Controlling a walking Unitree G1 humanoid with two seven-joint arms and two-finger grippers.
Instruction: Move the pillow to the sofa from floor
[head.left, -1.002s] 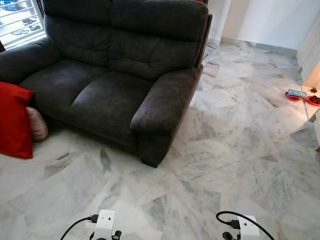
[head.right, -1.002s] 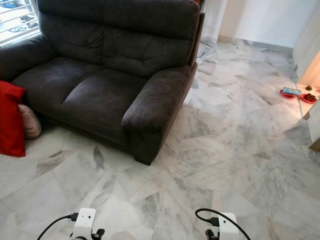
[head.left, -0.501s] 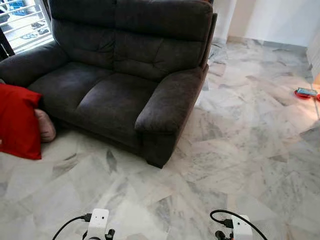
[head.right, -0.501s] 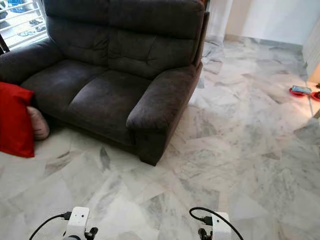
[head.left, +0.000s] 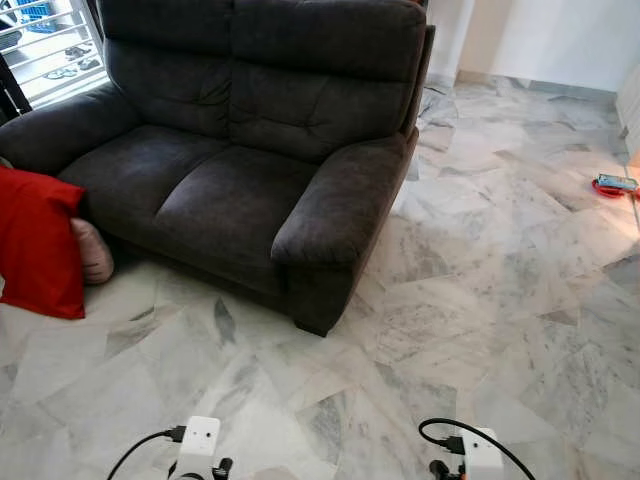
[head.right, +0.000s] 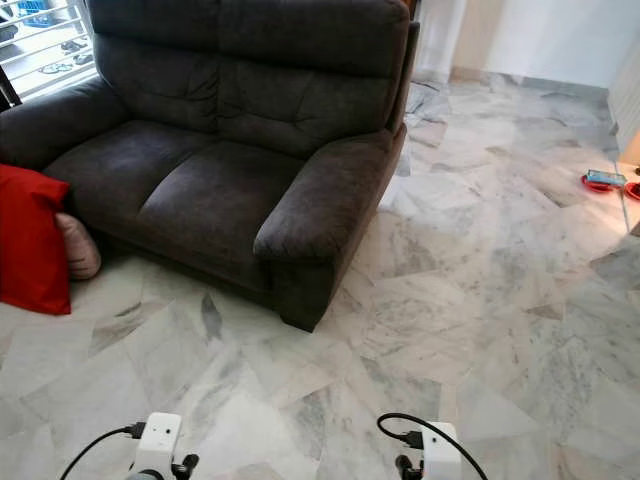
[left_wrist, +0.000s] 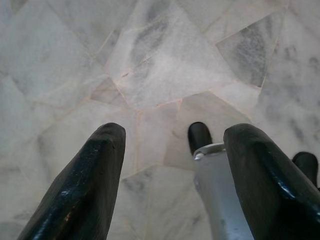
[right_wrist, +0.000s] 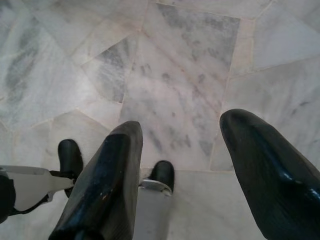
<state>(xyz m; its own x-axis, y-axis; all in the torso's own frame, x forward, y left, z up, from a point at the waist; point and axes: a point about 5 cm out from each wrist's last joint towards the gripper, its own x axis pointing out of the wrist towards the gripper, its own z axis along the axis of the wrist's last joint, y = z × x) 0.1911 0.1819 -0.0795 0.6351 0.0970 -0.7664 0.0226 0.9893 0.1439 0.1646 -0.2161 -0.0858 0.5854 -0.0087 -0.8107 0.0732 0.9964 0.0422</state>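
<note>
Status: the task is at its approach stage; no part of the transfer is complete.

Far left: the red pillow (head.left: 38, 243) stands on the marble floor (head.left: 480, 300), propped upright against the front of the sofa near its left armrest. A second, pinkish cushion (head.left: 94, 252) lies on the floor just behind it, touching the sofa base and partly hidden by the red pillow. The task sentence names one pillow only; the red one is judged the likelier target because it is the nearer and more exposed, but this cannot be confirmed.

Centre: the dark grey sofa (head.left: 250, 150) has both seat cushions bare, so either seat can receive the pillow.

Lower centre: both arms hang low in front of the robot, well apart from the pillow. In the left wrist view, the left hand (left_wrist: 172, 150) points down at bare floor with its fingers (left_wrist: 85, 190) spread wide and nothing between them. In the right wrist view, the right hand (right_wrist: 180, 150) is likewise spread wide, empty and aimed at the floor.

Far right: small red items (head.left: 615, 185) lie on the floor, well away from the work.

Remaining steps, as judged:
1. Close on the pillow at the left.
2. Lower and grip the pillow.
3. Lift it clear of the floor.
4. Set it on a sofa seat and release.
</note>
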